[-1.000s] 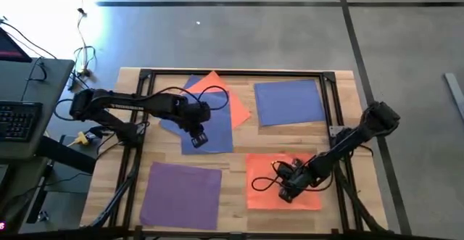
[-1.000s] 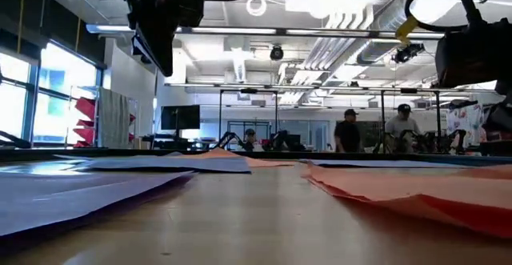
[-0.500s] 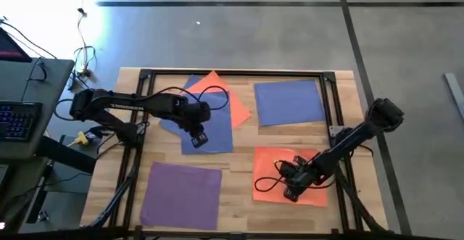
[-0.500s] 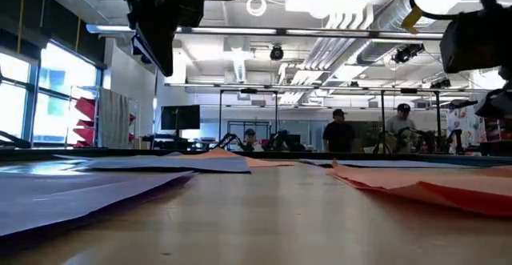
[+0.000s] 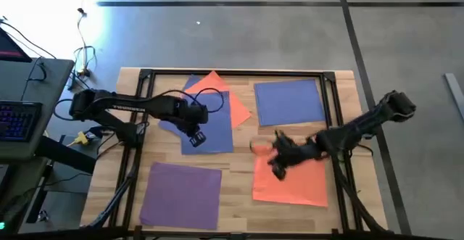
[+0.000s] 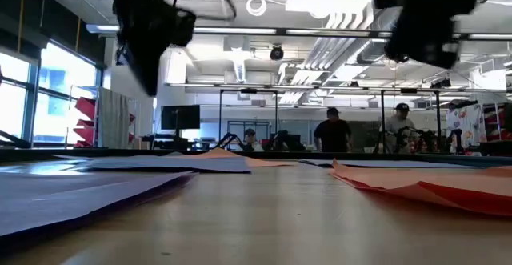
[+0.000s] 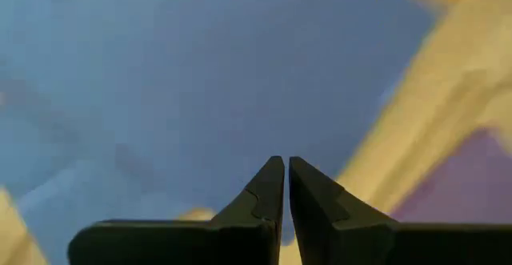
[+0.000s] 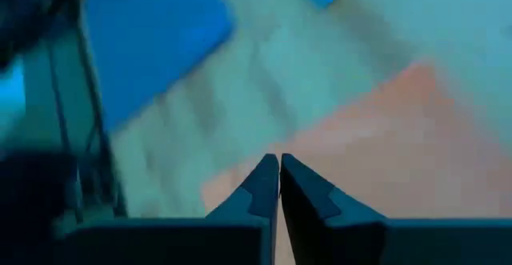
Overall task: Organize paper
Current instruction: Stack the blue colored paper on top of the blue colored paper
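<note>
wooden table [image 5: 239,135] with coloured paper [image 5: 291,183], people only in low view, both jaws closed, empty

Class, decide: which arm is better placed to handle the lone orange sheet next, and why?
Probably the right: its gripper hovers at that orange sheet, jaws shut. The left gripper is over the blue sheet.

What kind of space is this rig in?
Likely a robotics lab or workshop: exposed ceiling ducts, people standing at frame rigs in the background, and a keyboard at a workstation beside the wooden table.
</note>
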Robot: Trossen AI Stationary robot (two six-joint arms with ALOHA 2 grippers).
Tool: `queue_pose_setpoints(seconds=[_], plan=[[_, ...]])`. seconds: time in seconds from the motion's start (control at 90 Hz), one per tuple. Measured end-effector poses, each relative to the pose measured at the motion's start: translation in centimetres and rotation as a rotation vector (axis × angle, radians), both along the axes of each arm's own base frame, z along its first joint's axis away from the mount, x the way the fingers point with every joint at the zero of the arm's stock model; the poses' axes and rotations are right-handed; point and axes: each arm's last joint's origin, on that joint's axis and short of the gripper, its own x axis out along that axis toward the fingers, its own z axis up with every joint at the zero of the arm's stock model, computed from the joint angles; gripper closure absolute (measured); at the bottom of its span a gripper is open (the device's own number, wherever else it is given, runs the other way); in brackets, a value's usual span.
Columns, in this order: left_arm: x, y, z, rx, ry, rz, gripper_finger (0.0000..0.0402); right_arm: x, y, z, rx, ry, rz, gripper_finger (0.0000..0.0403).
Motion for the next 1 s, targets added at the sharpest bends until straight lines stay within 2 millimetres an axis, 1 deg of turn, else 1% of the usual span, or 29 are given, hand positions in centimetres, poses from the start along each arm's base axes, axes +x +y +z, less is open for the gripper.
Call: queue_pose_setpoints(seconds=[0.056, 0.122, 0.178, 0.244, 0.333, 0.478, 0.544, 0.611, 0.7, 0.789, 0.9, 1.0], plan=[[-0.8, 0.4, -1.5, -0.021, 0.05, 0.035, 0.0402, 1.0, -1.9, -0.3, 0.007, -0.007, -0.016, 0.0387], [-1.8, 0.8, -3.0, -0.035, 0.104, 0.067, 0.0402, 2.4, -3.9, -0.8, 0.012, -0.032, -0.006, 0.0365], [-2.4, 1.1, -4.0, -0.04, 0.129, 0.078, 0.0402, 3.7, -5.3, -1.4, -0.018, -0.073, 0.05, 0.0338], [-2.8, 1.4, -5.0, -0.04, 0.136, 0.075, 0.0402, 5.2, -6.2, -2.2, -0.114, -0.141, 0.173, 0.0304], [-3.3, 1.7, -6.1, -0.042, 0.134, 0.074, 0.0402, 6.9, -6.6, -3.6, -0.248, -0.191, 0.365, 0.0258], [-3.5, 2.0, -6.9, -0.066, 0.103, 0.088, 0.0402, 9.7, -6.3, -5.5, -0.492, -0.174, 0.672, 0.0191], [-3.4, 2.0, -6.9, -0.072, 0.094, 0.091, 0.0402, 11.2, -6.2, -6.3, -0.61, -0.135, 0.751, 0.0166], [-3.1, 2.0, -6.9, -0.085, 0.065, 0.087, 0.0402, 12.7, -6.2, -7.1, -0.677, -0.114, 0.791, 0.0148], [-3.1, 1.9, -6.9, -0.109, 0.054, 0.083, 0.0402, 14.6, -6.5, -8.0, -0.693, -0.119, 0.826, 0.0137], [-3.0, 1.9, -6.9, -0.113, 0.052, 0.089, 0.0402, 15.8, -7.0, -9.5, -0.666, -0.096, 0.84, 0.0138], [-3.0, 1.9, -6.8, -0.133, 0.052, 0.086, 0.0402, 16.1, -7.5, -11.4, -0.643, -0.048, 0.848, 0.0152], [-2.9, 1.9, -6.4, -0.142, 0.052, 0.085, 0.0402, 16.1, -7.7, -12.0, -0.65, -0.032, 0.887, 0.0175]])
